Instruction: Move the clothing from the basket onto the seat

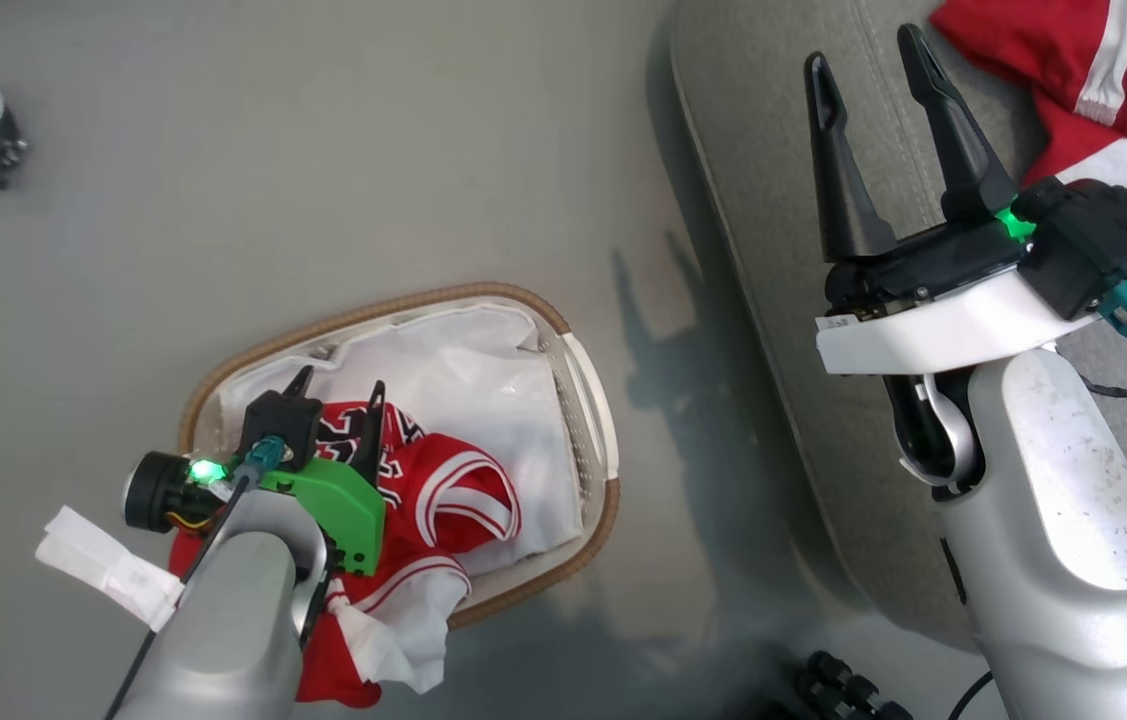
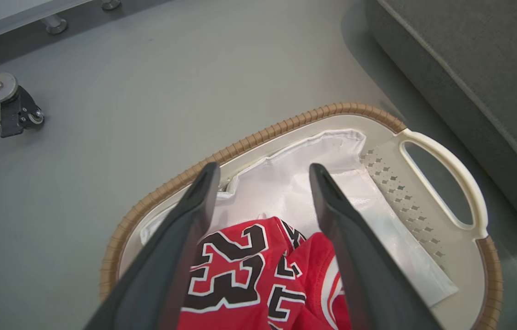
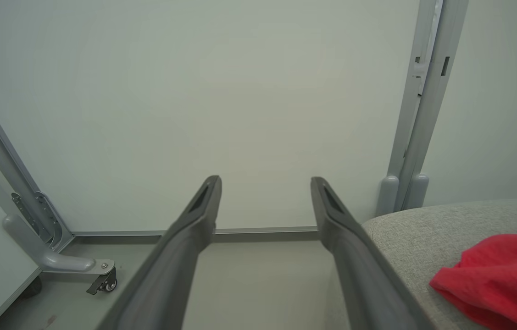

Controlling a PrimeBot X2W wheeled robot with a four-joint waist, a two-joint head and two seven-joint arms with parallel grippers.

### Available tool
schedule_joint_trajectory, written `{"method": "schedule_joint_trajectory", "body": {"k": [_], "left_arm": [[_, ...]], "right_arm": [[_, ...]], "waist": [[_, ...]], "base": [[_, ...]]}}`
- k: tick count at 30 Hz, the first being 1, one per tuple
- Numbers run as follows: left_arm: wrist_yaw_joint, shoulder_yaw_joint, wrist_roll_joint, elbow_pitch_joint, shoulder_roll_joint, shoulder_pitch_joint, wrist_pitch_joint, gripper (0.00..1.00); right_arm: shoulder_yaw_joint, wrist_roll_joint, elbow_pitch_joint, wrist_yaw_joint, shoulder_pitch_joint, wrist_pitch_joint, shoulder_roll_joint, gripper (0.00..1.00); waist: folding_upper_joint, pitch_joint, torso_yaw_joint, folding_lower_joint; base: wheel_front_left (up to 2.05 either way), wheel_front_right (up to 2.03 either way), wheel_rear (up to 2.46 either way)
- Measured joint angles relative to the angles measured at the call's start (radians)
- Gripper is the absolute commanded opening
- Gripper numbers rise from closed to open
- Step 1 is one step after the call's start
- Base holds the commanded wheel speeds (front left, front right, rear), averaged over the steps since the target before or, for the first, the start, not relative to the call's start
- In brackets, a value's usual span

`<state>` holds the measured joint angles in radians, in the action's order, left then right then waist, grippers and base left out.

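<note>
Your left claw (image 1: 341, 380) hung over the basket (image 1: 403, 300) with its two fingers wide apart, holding nothing. Right under it lay the red jersey (image 1: 433, 490). In the left wrist view you could see the black-and-white number in the gap between the two fingers. So the cloth was straight below the claw, not off to a side. I could not tell if the fingertips touched the cloth.

The jersey lay in a bunched heap. It ran long from under the fingertips back past the wrist, and its end spilled over the basket rim behind the claw. Ahead of the fingertips was just the white cloth liner (image 1: 483, 380), which you did not want to pick up.

Your right claw (image 1: 863, 50) was open too and held nothing. It was up over the edge of the seat (image 1: 773, 150), well apart from the basket. One red piece (image 1: 1053, 60) already lay on the seat, just off that claw's right side.

So the left claw was much the nearer one. I think the next move needed it to go straight down, and a bit back, to pinch the red heap and not the liner.
</note>
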<state>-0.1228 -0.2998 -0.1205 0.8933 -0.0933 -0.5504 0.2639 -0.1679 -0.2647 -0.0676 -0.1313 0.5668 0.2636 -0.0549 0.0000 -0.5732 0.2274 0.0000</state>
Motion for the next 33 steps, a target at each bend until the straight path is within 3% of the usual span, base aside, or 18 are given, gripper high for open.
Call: {"method": "schedule_joint_trajectory", "body": {"k": [14,33], "left_arm": [[-0.003,-0.090,0.063,0.327,-0.046,-0.171,-0.063,1.00],[-0.004,-0.230,0.151,0.392,-0.114,-0.251,-0.329,1.00]], "right_arm": [[-0.045,-0.060,0.038,0.000,0.053,0.000,0.003,1.00],[-0.075,-0.100,0.077,0.000,0.078,0.000,0.004,1.00]], "waist": [[0.0000,-0.150,0.082,0.0000],[0.0000,-0.263,0.152,0.0001]], "base": [[0.00,0.00,0.00],[0.00,0.00,0.00]]}}
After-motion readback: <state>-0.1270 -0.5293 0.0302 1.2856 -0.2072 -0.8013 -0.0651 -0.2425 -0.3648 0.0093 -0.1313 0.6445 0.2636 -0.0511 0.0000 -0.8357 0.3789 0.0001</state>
